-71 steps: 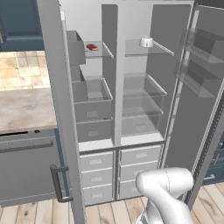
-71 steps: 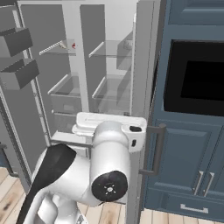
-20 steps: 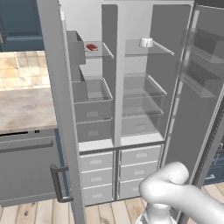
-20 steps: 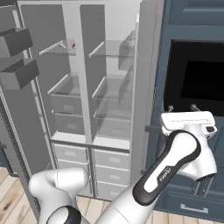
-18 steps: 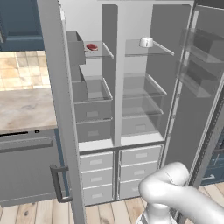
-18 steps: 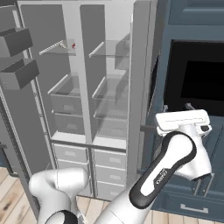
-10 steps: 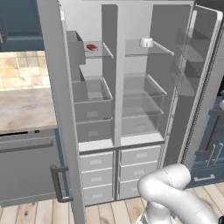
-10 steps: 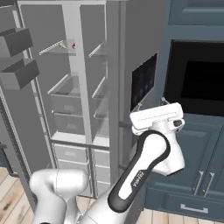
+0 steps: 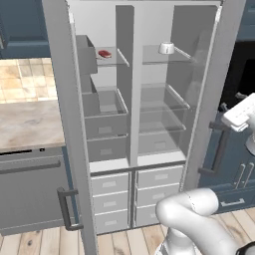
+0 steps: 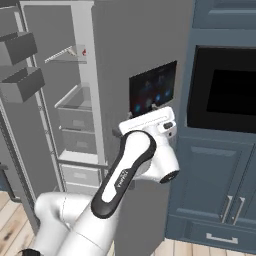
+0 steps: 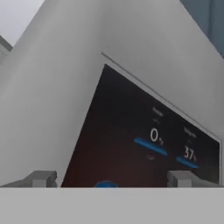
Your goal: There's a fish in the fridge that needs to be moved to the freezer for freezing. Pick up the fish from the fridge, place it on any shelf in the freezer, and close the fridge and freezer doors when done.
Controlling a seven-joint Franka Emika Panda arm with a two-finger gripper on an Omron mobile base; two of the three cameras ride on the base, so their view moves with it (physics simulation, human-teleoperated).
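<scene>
Spreading wide and empty, fingers point(image 11: 43, 178) face the fridge door's black panel point(image 11: 140, 148).

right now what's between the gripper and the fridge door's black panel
Nothing. In the hand view the open gripper faces the black panel on the fridge door, with a bare stretch between its fingertips and the panel.

blue cabinets point(image 10: 222, 175) with a black built-in oven point(image 10: 225, 90), a beige stone counter point(image 9: 25, 124), light wood floor point(image 9: 45, 241).
</scene>
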